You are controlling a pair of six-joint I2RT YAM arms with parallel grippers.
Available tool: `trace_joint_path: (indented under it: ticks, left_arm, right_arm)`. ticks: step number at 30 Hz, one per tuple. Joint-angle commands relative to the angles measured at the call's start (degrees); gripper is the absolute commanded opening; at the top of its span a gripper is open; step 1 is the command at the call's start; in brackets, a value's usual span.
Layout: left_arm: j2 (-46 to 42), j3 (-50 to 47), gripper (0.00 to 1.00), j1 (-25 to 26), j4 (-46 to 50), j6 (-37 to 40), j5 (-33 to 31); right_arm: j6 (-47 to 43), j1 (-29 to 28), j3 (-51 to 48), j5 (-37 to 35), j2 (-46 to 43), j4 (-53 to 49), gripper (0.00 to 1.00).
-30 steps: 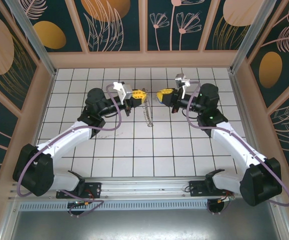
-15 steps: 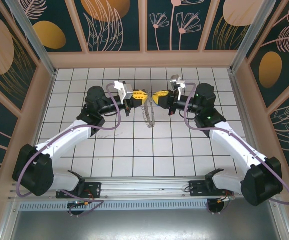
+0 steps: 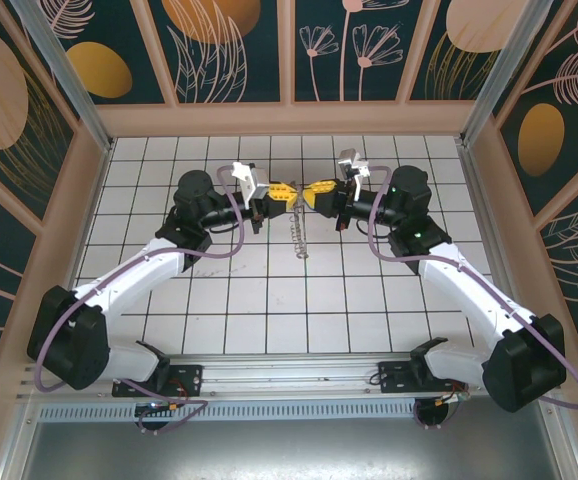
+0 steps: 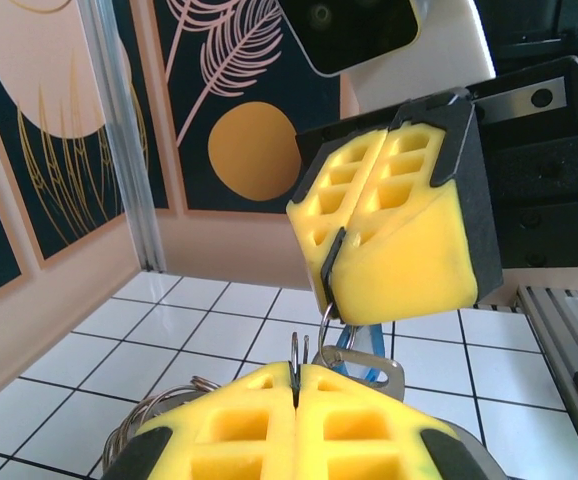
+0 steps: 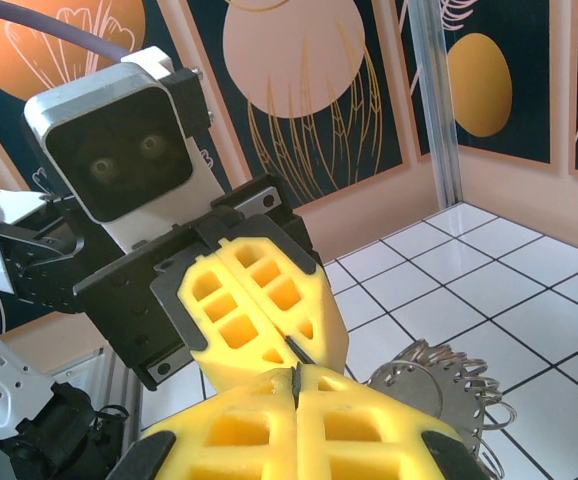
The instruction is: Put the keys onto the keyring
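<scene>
**Operator A:** While both tools meet in mid-air over the far middle of the bench (image 3: 269, 300), what am I holding?

**Operator B:** My left tool (image 3: 281, 191) is clamped on the keyring (image 3: 298, 232), with its silvery keys (image 5: 439, 385) dangling beneath. My right tool (image 3: 321, 192) is closed too, seemingly on the blue key (image 4: 367, 368), just beside that wire.

**Operator A:** Risk?

**Operator B:** If I push off-line, I judge the key could twist out of the foam pads (image 4: 399, 250) and drop, or the thin ring could slip.

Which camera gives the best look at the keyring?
Right wrist: the keyring sits close up, its silvery pieces fanned out. The top view shows a small dangling strand; the left wrist, a few loops low down.
</scene>
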State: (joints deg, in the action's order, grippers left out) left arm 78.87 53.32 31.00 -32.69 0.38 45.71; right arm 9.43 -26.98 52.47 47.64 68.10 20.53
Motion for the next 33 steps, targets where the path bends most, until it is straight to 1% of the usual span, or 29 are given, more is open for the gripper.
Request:
trace_joint_path:
  ticks: [1, 13, 21, 29, 33]
  left_arm:
    - [0.4, 3.8, 0.0, 0.2, -0.9, -0.5, 1.5]
    - [0.0, 3.9, 0.0, 0.3, -0.8, -0.6, 2.3]
    - [-1.2, 3.3, 0.0, 0.3, -1.2, -1.0, 2.9]
    - [-2.3, 2.8, 0.0, 0.3, -4.7, -2.0, 2.1]
    - [-2.8, 0.2, 0.0, 0.2, -8.4, -3.3, 0.6]
  right_arm:
    - [-1.0, -0.6, 2.4, 0.1, -0.1, 2.0, 0.0]
    - [-1.9, -0.5, 2.2, -2.4, 0.7, 1.5, 0.0]
    - [-0.1, 2.5, 0.2, -3.5, 0.6, 3.5, 0.0]
    - [0.7, 3.2, -0.9, -3.2, 1.4, 4.2, 0.0]
    - [1.9, 3.2, -1.9, -1.8, 1.4, 4.8, 0.0]
